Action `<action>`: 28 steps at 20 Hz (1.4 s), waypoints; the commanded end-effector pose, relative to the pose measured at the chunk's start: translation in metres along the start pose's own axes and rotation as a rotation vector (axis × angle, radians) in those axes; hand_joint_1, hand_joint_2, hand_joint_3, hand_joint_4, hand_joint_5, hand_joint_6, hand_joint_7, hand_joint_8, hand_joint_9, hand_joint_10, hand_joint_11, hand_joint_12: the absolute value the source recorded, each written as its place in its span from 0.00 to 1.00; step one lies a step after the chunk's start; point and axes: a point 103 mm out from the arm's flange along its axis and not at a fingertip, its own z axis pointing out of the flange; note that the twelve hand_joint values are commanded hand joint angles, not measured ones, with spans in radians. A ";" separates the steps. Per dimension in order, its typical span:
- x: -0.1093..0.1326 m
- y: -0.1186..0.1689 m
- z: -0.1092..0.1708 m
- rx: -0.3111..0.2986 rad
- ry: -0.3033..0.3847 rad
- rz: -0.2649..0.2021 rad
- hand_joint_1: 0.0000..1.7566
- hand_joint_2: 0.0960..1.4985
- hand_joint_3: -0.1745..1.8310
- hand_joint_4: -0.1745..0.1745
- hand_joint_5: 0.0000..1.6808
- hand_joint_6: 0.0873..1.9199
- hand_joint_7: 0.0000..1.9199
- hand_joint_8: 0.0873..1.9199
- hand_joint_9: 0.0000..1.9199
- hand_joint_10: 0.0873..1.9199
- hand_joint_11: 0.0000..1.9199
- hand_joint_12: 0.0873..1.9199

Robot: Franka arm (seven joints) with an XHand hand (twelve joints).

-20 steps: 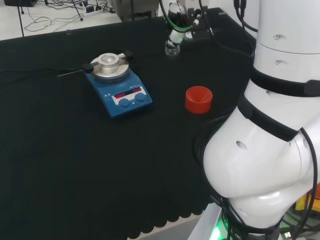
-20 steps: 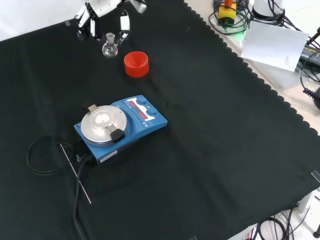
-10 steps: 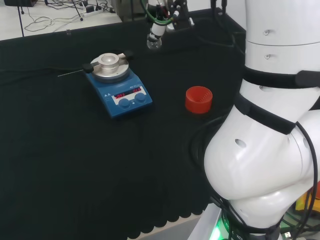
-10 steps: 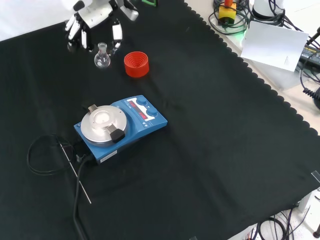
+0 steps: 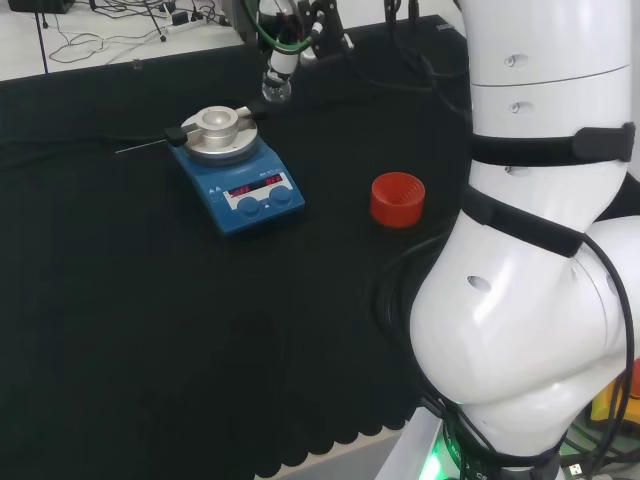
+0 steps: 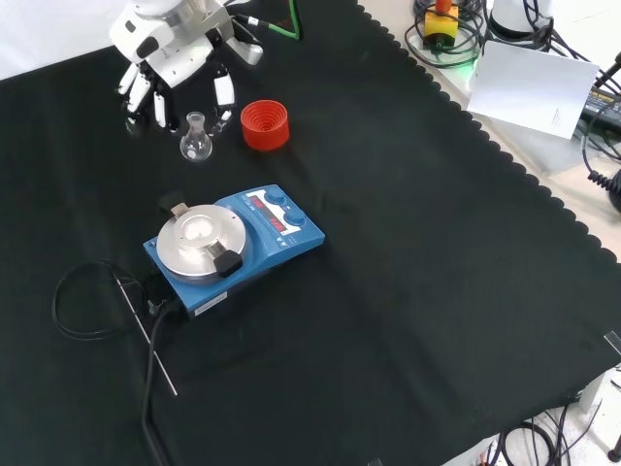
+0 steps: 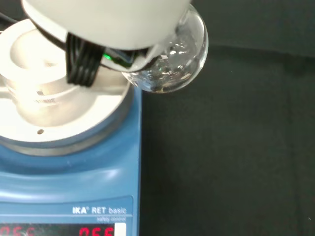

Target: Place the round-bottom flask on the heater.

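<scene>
A small clear round-bottom flask (image 6: 195,143) hangs upright in the air, its neck pinched by the black and white hand (image 6: 160,60). In the head view the flask (image 5: 276,88) hangs just right of and behind the heater's plate, with the hand (image 5: 290,28) above it. The heater (image 6: 233,243) is a blue box with a round silver plate (image 6: 198,242) and a red display. In the front view the flask is above and slightly left of the plate. The wrist view shows the flask's bulb (image 7: 174,56) beside the plate (image 7: 64,118), not over its middle.
A red ribbed ring stand (image 6: 265,124) sits on the cloth right of the flask in the front view. A thin metal probe (image 6: 146,335) and a black cable (image 6: 82,301) lie left of the heater. The arm's big white links (image 5: 530,250) stand at the head view's right.
The hand has carried the flask away from the red ring toward the heater: leftward in the head view, lower and a little left in the front view.
</scene>
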 end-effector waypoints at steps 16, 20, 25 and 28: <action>0.053 0.051 -0.006 0.022 -0.045 -0.085 0.63 0.29 0.62 1.00 0.70 0.54 0.22 0.33 0.33 0.28 0.21 0.68; 0.058 0.056 -0.003 0.015 -0.048 -0.089 0.63 0.29 0.62 1.00 0.70 0.54 0.22 0.33 0.33 0.28 0.21 0.68; 0.068 0.058 -0.001 -0.007 -0.044 -0.101 0.63 0.29 0.62 1.00 0.70 0.54 0.22 0.33 0.33 0.28 0.21 0.68; 0.073 0.060 0.000 -0.014 -0.047 -0.110 0.63 0.29 0.62 1.00 0.70 0.54 0.22 0.33 0.33 0.28 0.21 0.68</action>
